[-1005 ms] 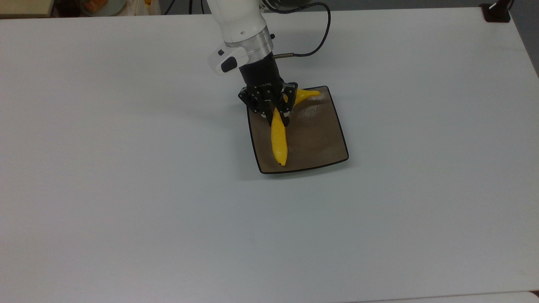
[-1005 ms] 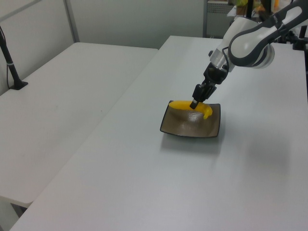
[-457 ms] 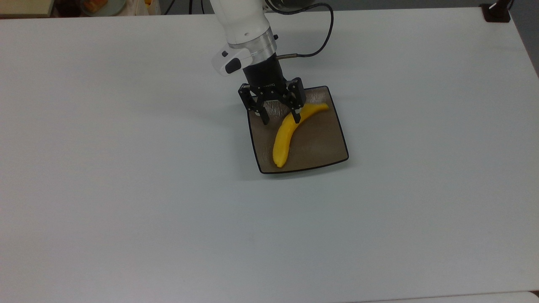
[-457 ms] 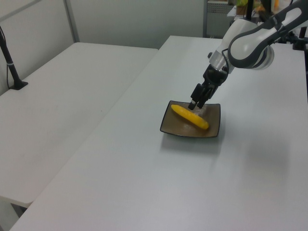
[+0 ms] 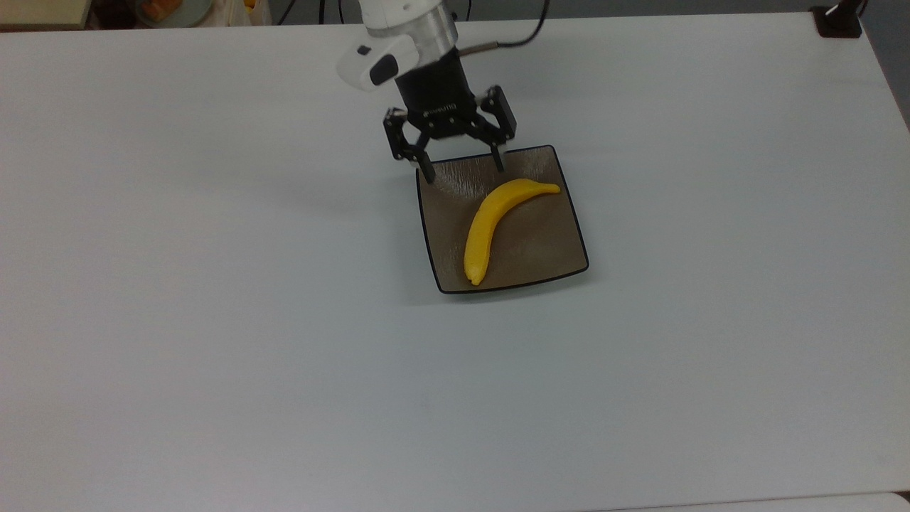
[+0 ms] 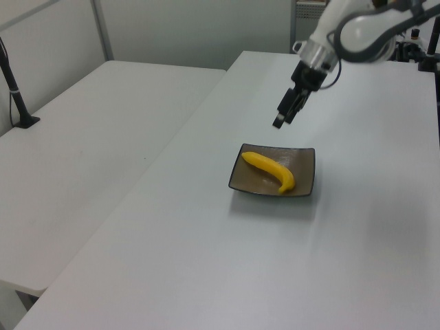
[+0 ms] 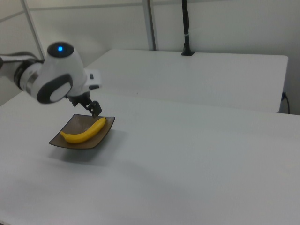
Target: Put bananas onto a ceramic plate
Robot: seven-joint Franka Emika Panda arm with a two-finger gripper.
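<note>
On the ceramic plate [image 5: 540, 245] your bananas [image 5: 492, 221] item, really one banana, now lies flat and free. A second ago the fingers had it pinched, tilted stem-up over the plate's far edge; half a second ago they had let go and it had dropped flat. Now the gripper [image 5: 462, 167] is lifted clear above the plate's far edge, fingers [image 5: 426, 169] spread wide, holding nothing.

You can read that as placement done, judging by the banana resting fully inside the rim with nothing touching it. What's left is retreat only.

Orientation, relative to the plate in the top view: long axis runs diagonally, pointed stem toward the plate's far right corner, blunt end near the near edge. The curve bows toward the plate's left edge. Plate sits on the white counter [image 5: 213, 320].
</note>
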